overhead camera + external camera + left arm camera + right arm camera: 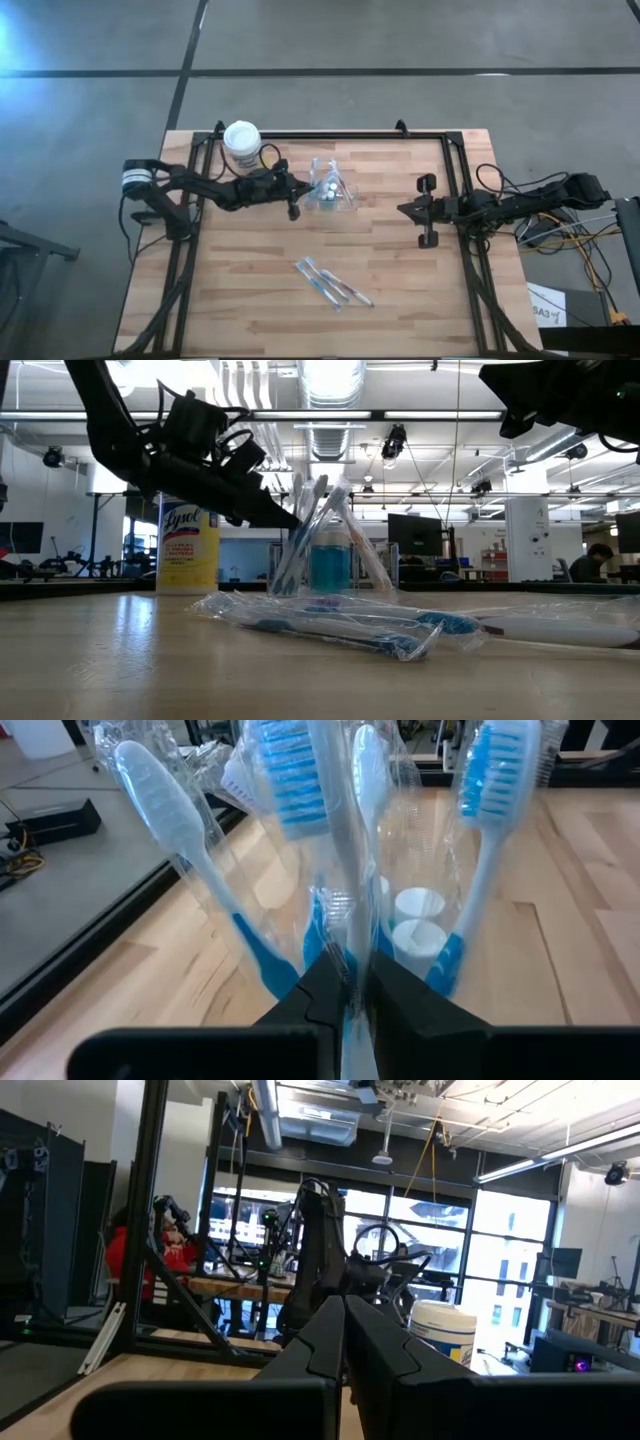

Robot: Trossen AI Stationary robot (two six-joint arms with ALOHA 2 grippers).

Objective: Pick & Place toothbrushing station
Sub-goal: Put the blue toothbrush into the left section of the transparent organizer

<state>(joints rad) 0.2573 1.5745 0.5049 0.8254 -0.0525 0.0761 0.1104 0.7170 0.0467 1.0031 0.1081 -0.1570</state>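
Already our left gripper (352, 995) pinches a wrapped toothbrush (340, 870) over the holder (330, 190); we'd grip its stiff handle, since wrap slips.

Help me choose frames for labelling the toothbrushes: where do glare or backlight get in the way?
Low view: bright ceiling lights backlight the left gripper and the clear holder; the wrapped toothbrushes shine. Left wrist view: wrappers on the standing toothbrushes catch highlights, bristles still readable. High view: even light, loose toothbrushes small.
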